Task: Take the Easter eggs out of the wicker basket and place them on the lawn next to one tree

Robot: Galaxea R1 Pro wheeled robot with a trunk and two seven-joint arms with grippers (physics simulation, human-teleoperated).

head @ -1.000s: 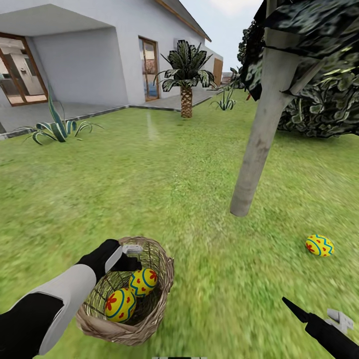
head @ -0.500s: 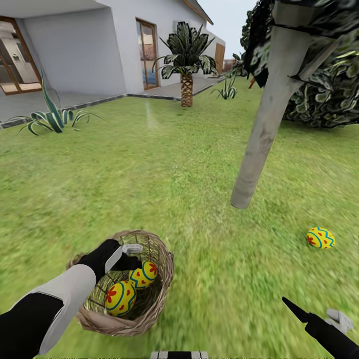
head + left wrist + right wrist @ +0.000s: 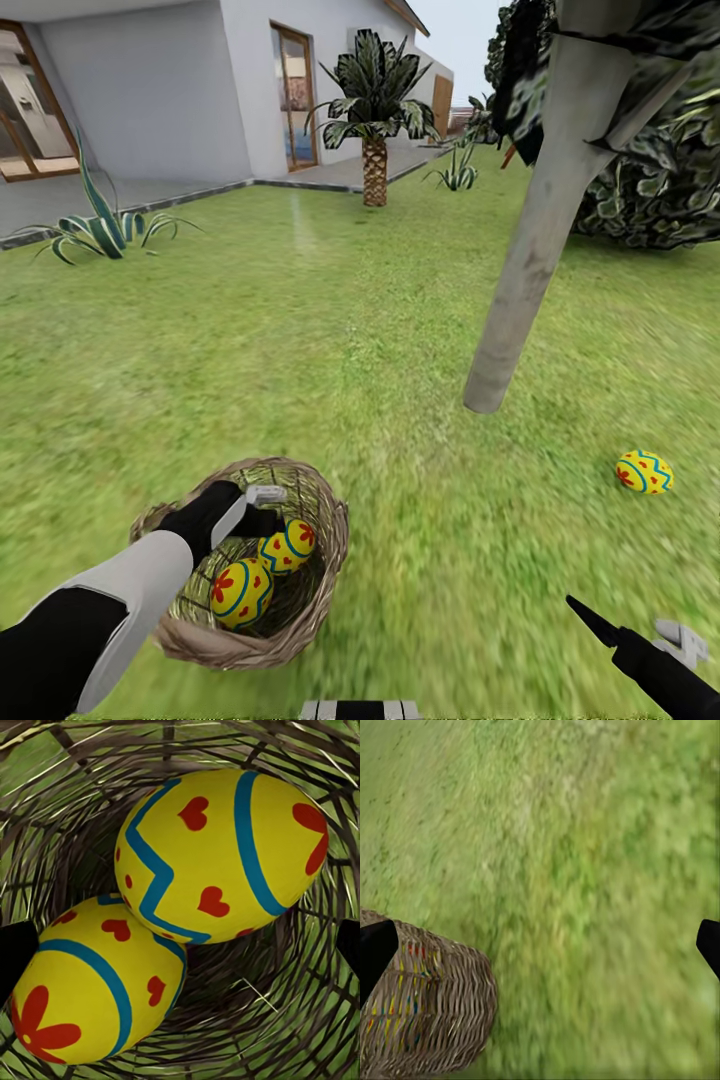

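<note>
Two of the Easter eggs lie in the bottom of the wicker basket (image 3: 310,590), touching each other: the upper egg (image 3: 221,855) rests against and partly over the lower egg (image 3: 97,986), which carries a red flower at one end. The third egg (image 3: 644,472) already sits on the lawn (image 3: 350,350), near the foot of the tree (image 3: 530,250) with the pale grey trunk, though a strip of grass separates them.

The eggs look smooth, hard and rounded, so they are probably light but slippery and prone to rolling or squirting out of a pinch. The safest hold is likely across the short middle of the upper egg, fingers on opposite sides of its widest belt, not on the tapering ends. Lifting the upper one first should leave the lower egg free to settle without being pushed into the weave.

The left gripper (image 3: 262,508) hangs inside the basket's mouth above the eggs; in the left wrist view its dark fingertips (image 3: 15,964) stand far apart at both edges, holding nothing. The right gripper shows the same wide spread in its own wrist view, fingertips (image 3: 373,952) empty, over grass with the basket's woven wall just beside it. Beyond stand a white house (image 3: 150,90), a short palm (image 3: 375,110) and a spiky striped plant (image 3: 100,225)
</note>
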